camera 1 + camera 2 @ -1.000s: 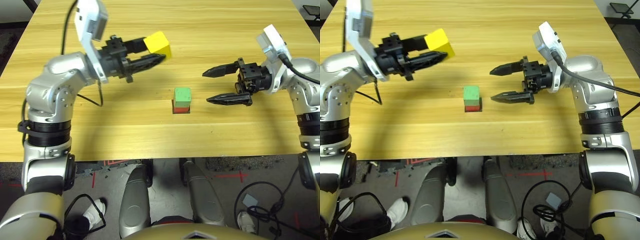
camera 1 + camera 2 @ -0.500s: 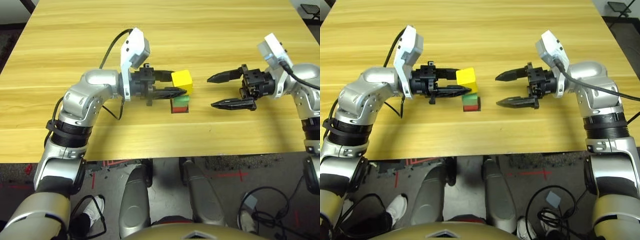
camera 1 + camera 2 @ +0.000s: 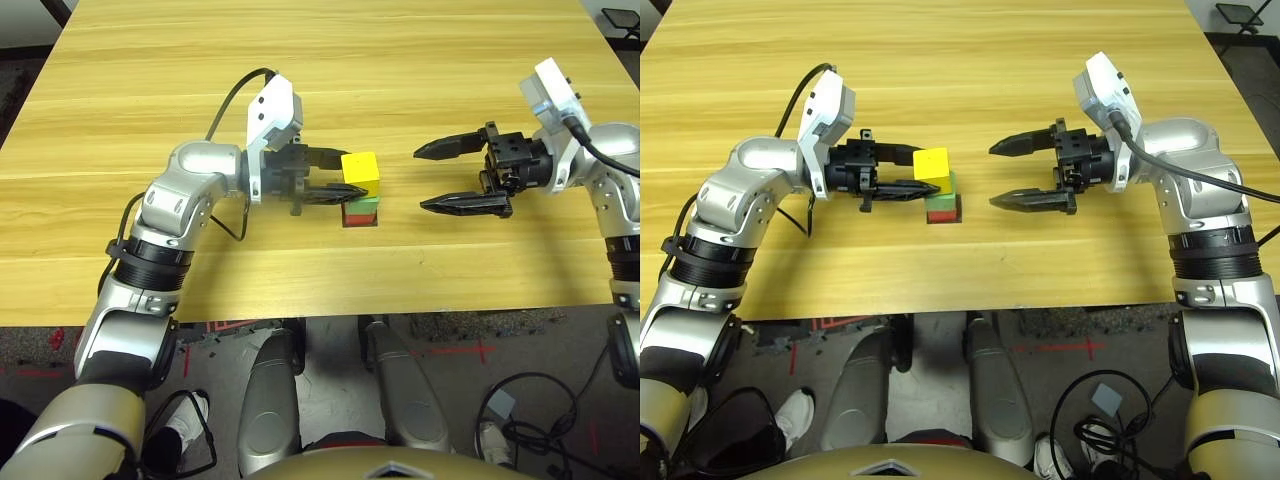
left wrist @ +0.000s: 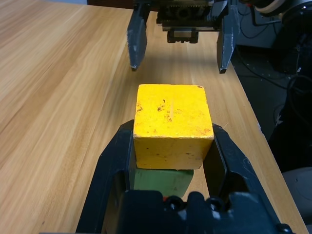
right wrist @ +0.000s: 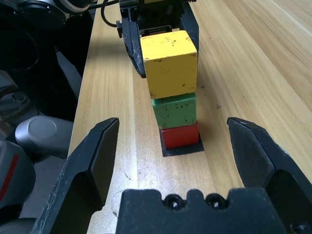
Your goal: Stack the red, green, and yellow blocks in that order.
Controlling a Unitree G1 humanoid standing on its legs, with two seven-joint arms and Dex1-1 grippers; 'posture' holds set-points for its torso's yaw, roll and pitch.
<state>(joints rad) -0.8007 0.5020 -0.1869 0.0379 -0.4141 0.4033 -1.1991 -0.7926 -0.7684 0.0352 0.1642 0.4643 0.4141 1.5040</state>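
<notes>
Spanning the view, the table [image 3: 480, 265] is carrying a small stack close to its near edge, about midway between its left and right edges, with a black patch [image 5: 184, 150] lying under it. Above that edge, the left claw [image 3: 345, 176] is reaching in from the left side and closing its fingers on the yellow block [image 5: 170, 66], gripping it by two opposite sides. Facing it from the right side, the right claw [image 3: 436, 176] is standing wide open and holding nothing. The yellow block is sitting over the green block [image 5: 175, 111], looking slightly off line with it, and whether its full weight is resting there I cannot tell. The green block is lying on the red block [image 5: 180, 136], which is standing on the patch. The order is looking right, so the risk is now lying in the release. If the left claw is opening while the yellow block is still a little high or overhanging, the block is likely dropping, tilting or sliding off. If the claw is pressing too low, it is probably shoving the green block off the red. If one finger is dragging while backing away, it is perhaps pulling the yellow block towards the table's left edge.
</notes>
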